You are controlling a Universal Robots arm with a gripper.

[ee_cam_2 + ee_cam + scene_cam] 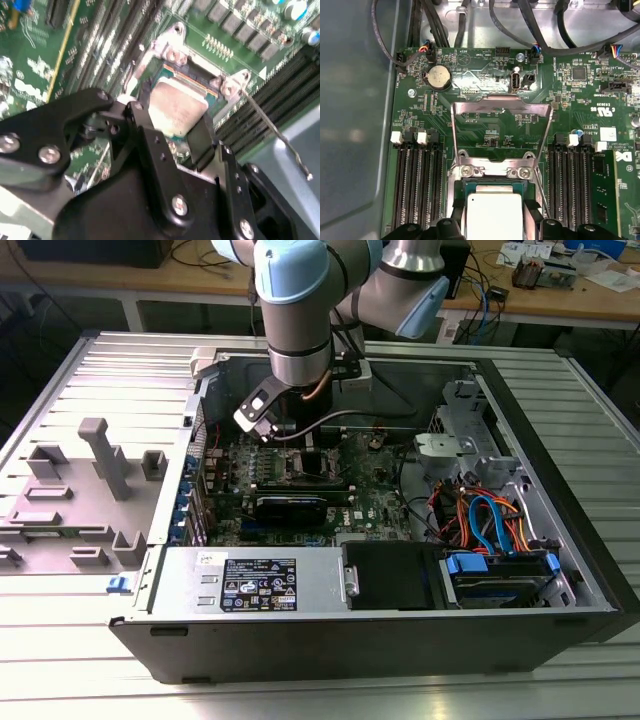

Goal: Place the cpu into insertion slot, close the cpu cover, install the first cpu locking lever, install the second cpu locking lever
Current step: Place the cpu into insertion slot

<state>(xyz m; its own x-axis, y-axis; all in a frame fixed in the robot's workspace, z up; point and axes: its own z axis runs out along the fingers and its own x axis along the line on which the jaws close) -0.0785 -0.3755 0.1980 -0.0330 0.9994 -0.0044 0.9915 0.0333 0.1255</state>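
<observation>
The black gripper [175, 117] had its jaws clamped on the flat silver-grey square cpu [175, 102], placement apparently in hand, needing level seating into the dark-rimmed insertion slot [195, 75] beneath them.

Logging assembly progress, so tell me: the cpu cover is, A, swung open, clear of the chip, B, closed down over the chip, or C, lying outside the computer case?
A: in the first wrist view the cpu cover is swung back, green motherboard showing through its window, and the cpu lies uncovered.
</observation>
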